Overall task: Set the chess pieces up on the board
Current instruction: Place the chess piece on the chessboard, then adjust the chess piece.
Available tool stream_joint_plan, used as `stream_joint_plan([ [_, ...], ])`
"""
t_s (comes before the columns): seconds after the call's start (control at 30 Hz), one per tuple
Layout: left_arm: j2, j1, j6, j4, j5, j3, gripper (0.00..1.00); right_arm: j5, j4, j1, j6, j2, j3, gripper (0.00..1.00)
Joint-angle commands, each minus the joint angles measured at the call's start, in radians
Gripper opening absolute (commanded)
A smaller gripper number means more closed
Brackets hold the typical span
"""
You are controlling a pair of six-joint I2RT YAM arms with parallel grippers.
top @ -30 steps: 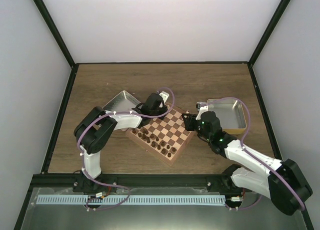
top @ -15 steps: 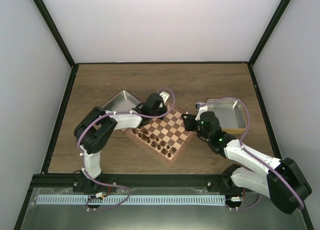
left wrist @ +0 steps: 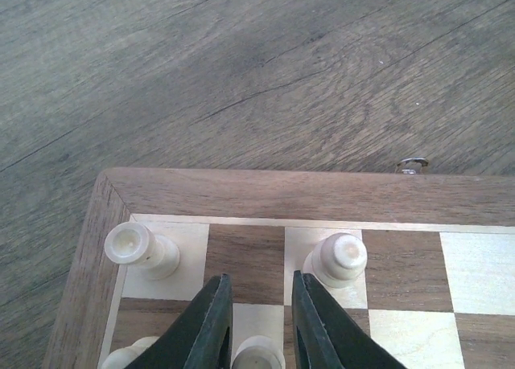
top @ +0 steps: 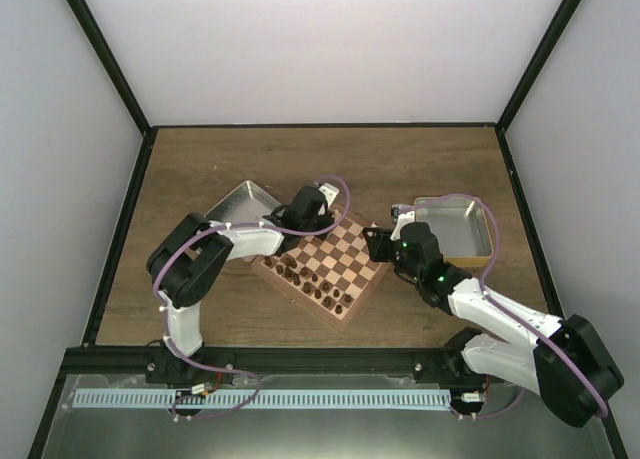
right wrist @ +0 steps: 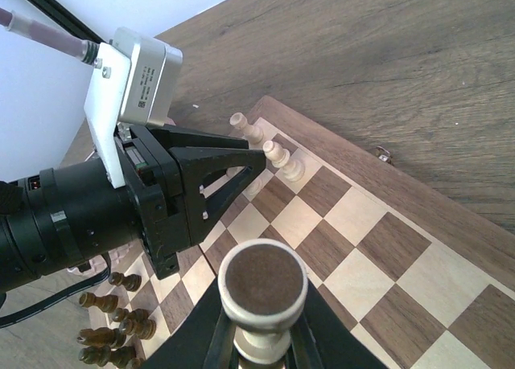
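Observation:
The board lies turned diagonally mid-table. My left gripper hangs over its far corner. In the left wrist view its jaws stand slightly apart around a beige piece. Two more beige pieces stand on the edge row beside the rim. My right gripper is at the board's right corner, shut on a beige piece whose brown felt base faces the camera. The left gripper's fingers show beyond it, next to beige pieces on the board.
Dark brown pieces stand in rows along the board's near-left side, also in the right wrist view. A silver tray lies left of the board and another lies right of it. A small metal clasp sits on the board's edge.
The right gripper has edged slightly left toward the board with its piece. The left arm has not visibly moved.

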Motion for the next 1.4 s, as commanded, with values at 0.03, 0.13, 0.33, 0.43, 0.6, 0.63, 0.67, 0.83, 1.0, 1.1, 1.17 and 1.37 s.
stream_joint_plan([
  [0.03, -0.061, 0.005, 0.0, -0.017, 0.007, 0.009, 0.24, -0.001, 0.009, 0.002, 0.007, -0.001, 0.011, 0.12],
  [0.13, -0.106, 0.005, -0.016, -0.031, 0.008, 0.011, 0.26, -0.004, 0.008, 0.002, 0.011, -0.004, 0.013, 0.11],
  [0.33, -0.245, 0.006, -0.094, -0.052, 0.0, -0.012, 0.36, -0.056, 0.015, 0.002, 0.039, -0.015, 0.031, 0.12],
  [0.43, -0.342, 0.006, -0.164, -0.011, 0.044, -0.074, 0.42, -0.121, 0.068, 0.002, 0.088, -0.015, 0.03, 0.12],
  [0.6, -0.518, 0.004, -0.285, 0.108, 0.165, -0.24, 0.56, -0.267, 0.192, 0.002, 0.258, 0.011, 0.047, 0.1],
  [0.63, -0.55, 0.003, -0.303, 0.13, 0.18, -0.273, 0.58, -0.291, 0.218, 0.003, 0.306, 0.019, 0.05, 0.1],
  [0.67, -0.594, 0.003, -0.316, 0.159, 0.199, -0.303, 0.59, -0.304, 0.238, 0.003, 0.354, 0.027, 0.055, 0.1],
  [0.83, -0.712, -0.002, -0.395, 0.292, 0.302, -0.465, 0.64, -0.316, 0.303, 0.003, 0.602, 0.049, 0.056, 0.1],
  [1.0, -0.725, -0.005, -0.49, 0.459, 0.381, -0.563, 0.66, -0.33, 0.341, 0.005, 0.832, 0.074, 0.056, 0.1],
  [1.1, -0.694, -0.016, -0.519, 0.526, 0.436, -0.558, 0.66, -0.337, 0.348, 0.014, 0.909, 0.091, 0.066, 0.1],
  [1.17, -0.668, -0.027, -0.532, 0.553, 0.452, -0.547, 0.66, -0.338, 0.339, 0.02, 0.948, 0.1, 0.076, 0.1],
  [1.37, -0.596, -0.054, -0.547, 0.569, 0.477, -0.52, 0.53, -0.312, 0.347, 0.031, 1.019, 0.111, 0.083, 0.1],
])
